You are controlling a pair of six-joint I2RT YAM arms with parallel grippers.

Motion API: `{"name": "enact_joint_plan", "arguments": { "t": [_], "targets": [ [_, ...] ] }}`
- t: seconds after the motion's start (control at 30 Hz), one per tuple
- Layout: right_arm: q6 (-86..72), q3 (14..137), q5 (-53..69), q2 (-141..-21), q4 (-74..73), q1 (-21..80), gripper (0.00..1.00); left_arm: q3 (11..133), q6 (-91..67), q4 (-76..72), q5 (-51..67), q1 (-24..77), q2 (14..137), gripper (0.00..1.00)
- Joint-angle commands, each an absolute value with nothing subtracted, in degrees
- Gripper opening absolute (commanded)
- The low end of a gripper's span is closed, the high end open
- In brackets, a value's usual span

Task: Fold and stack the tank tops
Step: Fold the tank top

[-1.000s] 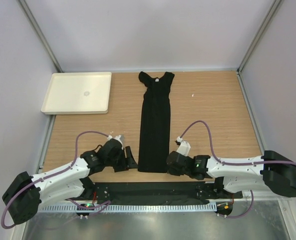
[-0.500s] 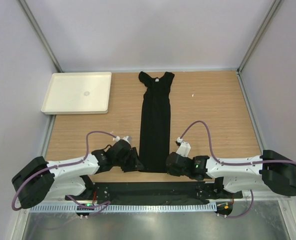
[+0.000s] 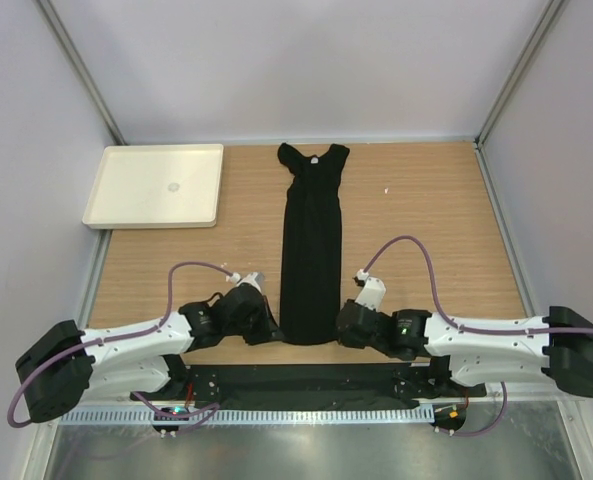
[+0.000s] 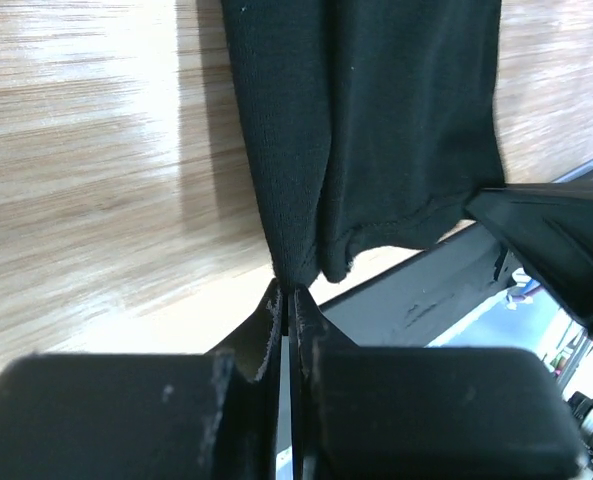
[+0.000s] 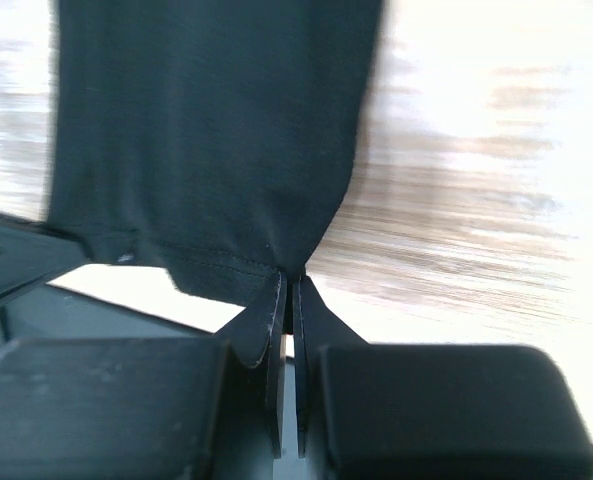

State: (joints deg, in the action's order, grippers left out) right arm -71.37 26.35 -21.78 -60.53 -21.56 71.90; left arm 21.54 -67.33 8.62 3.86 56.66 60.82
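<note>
A black tank top (image 3: 310, 245) lies folded into a long narrow strip down the middle of the wooden table, straps at the far end, hem near the arms. My left gripper (image 3: 274, 333) is shut on the hem's left corner (image 4: 294, 262). My right gripper (image 3: 342, 328) is shut on the hem's right corner (image 5: 301, 255). In both wrist views the fabric bunches into the closed fingertips, and the hem (image 4: 391, 225) lifts slightly off the wood.
A cream tray (image 3: 156, 185) sits at the far left of the table. A black strip (image 3: 306, 382) runs along the table's near edge below the hem. Grey walls close in the left, right and back.
My left gripper moved right to the hem's left corner and closed on it. The right gripper kept its grip and shifted slightly, drawing the hem a little.
</note>
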Motion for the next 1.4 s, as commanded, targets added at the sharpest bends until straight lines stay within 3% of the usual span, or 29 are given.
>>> {"name": "enact_joint_plan", "arguments": {
  "t": [0.0,0.27,0.67,0.93,1.37],
  "targets": [
    [-67.59,32.16,-27.76,-57.58,-25.29,72.25,0.01,25.39,-66.98,10.72,2.73,56.95,59.41,0.00],
    [-60.57,45.52,-34.81,-60.20,-34.98,68.13,0.01,39.44,-60.39,21.17,-1.06,55.46,63.89,0.00],
    [-42.99,56.07,-20.49,-73.28,-26.81,44.49,0.01,55.35,-49.76,21.80,7.29,39.65,80.05,0.00],
    [-37.18,65.73,-19.95,-84.45,-24.70,39.56,0.01,63.79,-48.78,18.11,9.32,35.60,92.54,0.00],
    [-34.45,71.19,-16.61,-91.58,-21.62,34.19,0.01,70.31,-48.60,19.95,8.61,33.40,94.40,0.00]
  ]
}}
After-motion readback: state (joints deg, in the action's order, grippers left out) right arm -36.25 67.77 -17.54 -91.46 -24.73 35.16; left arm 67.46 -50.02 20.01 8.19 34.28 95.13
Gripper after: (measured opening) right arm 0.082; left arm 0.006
